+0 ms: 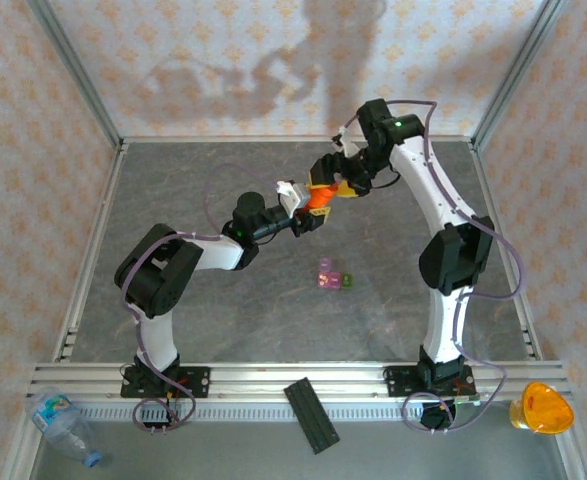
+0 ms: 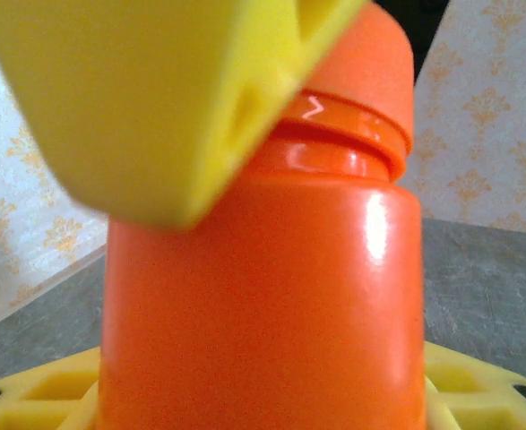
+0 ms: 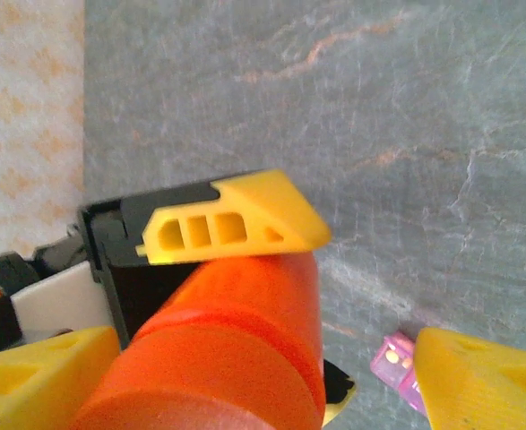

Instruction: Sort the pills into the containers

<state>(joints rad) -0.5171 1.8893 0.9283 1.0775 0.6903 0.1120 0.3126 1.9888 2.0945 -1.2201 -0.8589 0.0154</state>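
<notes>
Operator: What does the overhead view give?
Spotter: Your left gripper (image 1: 311, 208) is clamped on the orange bottle (image 1: 319, 198). Your right gripper (image 1: 338, 186) sits at its far end, jaws too small to judge there. The containers (image 1: 332, 277) lie on the table (image 1: 173, 180) between your arms, well apart from both.
Operator: Left wrist?
Spotter: The bottle up close, base cut off. Your fingers (image 2: 478, 367) peek in at the bottom edge. A blurred yellow finger (image 2: 110, 98) of the other arm covers part of the cap (image 2: 370, 72).
Operator: Right wrist?
Spotter: Your jaws stand spread around the cap, one fingertip (image 3: 487, 376) clear of it. That fingertip hides most of the pink box (image 3: 391, 363).
</notes>
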